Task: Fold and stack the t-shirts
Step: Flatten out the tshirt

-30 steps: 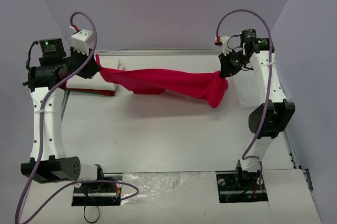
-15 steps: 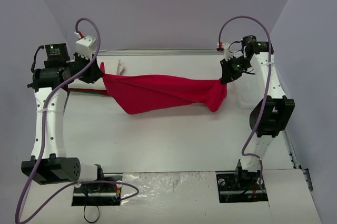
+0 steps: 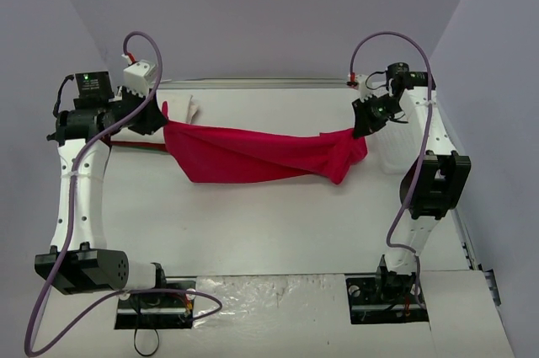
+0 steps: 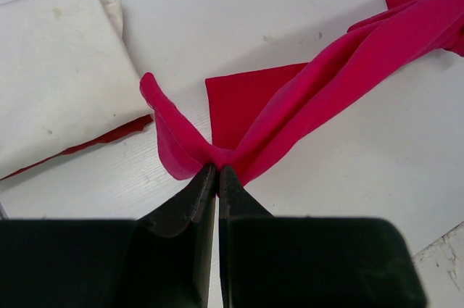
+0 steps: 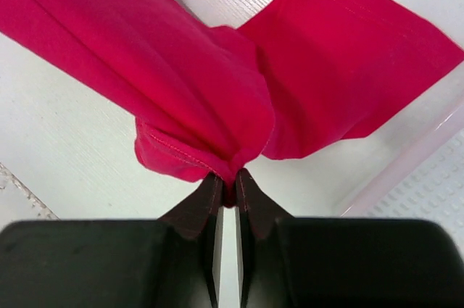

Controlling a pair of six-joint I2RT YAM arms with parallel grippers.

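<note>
A bright red t-shirt [image 3: 253, 154] hangs stretched between my two grippers above the table. My left gripper [image 3: 157, 119] is shut on its left end, seen pinched at the fingertips in the left wrist view [image 4: 217, 170]. My right gripper [image 3: 362, 126] is shut on its right end, seen in the right wrist view [image 5: 227, 180]. The red cloth [image 5: 203, 69] sags and bunches in front of the right jaws. A folded white t-shirt [image 4: 51, 69] lies on a folded red one [image 4: 109, 136] at the far left, also in the top view [image 3: 181, 107].
A white plastic basket [image 3: 392, 143] stands at the right edge behind the right arm; its lattice wall shows in the right wrist view [image 5: 428, 185]. The table's back edge [image 3: 269, 82] runs behind the shirt.
Both grippers have lowered the red t-shirt; it has opened out wider and hangs lower in the middle. The left gripper has moved slightly right and forward.
</note>
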